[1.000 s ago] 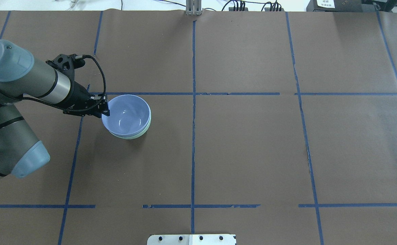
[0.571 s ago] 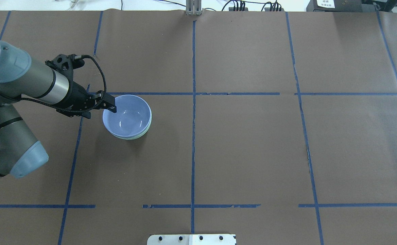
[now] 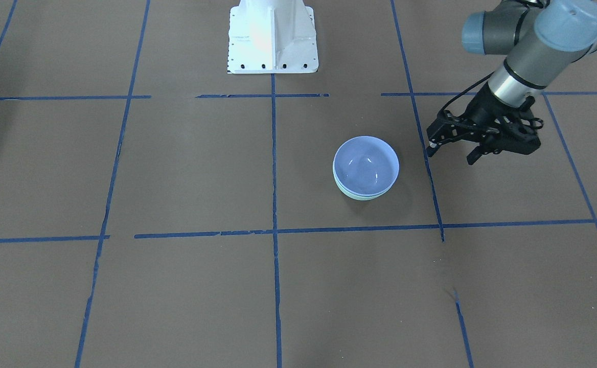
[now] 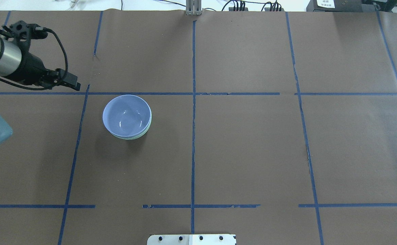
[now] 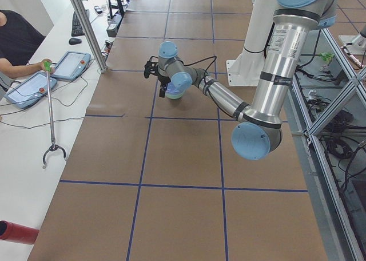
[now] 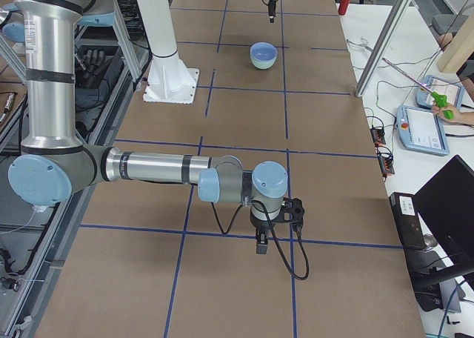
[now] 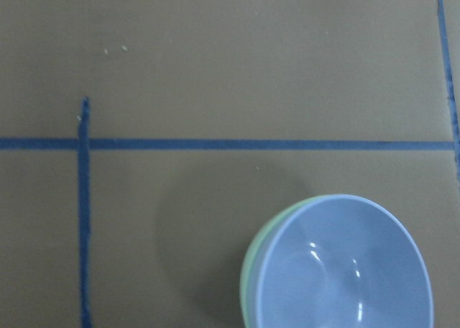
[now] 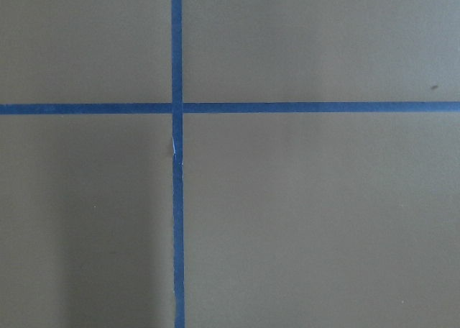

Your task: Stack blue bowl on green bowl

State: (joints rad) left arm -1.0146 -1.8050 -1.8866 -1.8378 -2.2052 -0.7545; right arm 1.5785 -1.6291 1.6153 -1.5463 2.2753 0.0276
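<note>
the left claw (image 3: 452,152) hangs over the brown paper (image 4: 246,149) with its two fingers (image 3: 433,144) spread apart and nothing between them. its black cable (image 4: 59,41) loops back along the wrist.

the blue bowl (image 4: 127,115) sits nested inside the green bowl (image 4: 147,128), both upright. only a thin mint rim shows under the blue one. in the overhead view the stack is apart from the left claw, off to the claw's right and nearer the robot. between the claw and the stack lie bare paper and a crossing of blue tape lines (image 4: 144,93). the left wrist camera looks down on the same pair: the blue bowl (image 7: 345,270) is low and to the right, with a sliver of green (image 7: 248,270) on its left edge. from the table's left end, the left arm's blue joint cap (image 5: 182,80) stands in front of part of the stack.

the right claw (image 6: 261,242) shows only from the table's right end. it points down at the paper close to a tape crossing, and whether it is open or closed cannot be told. the bowls are well away from it, toward the far end of the table.

the white robot base (image 3: 273,36) stands beyond the bowls in the front view. off the table, an operator (image 5: 14,38) sits by two tablets (image 5: 71,64) and holds a long grabber stick (image 5: 50,118).
</note>
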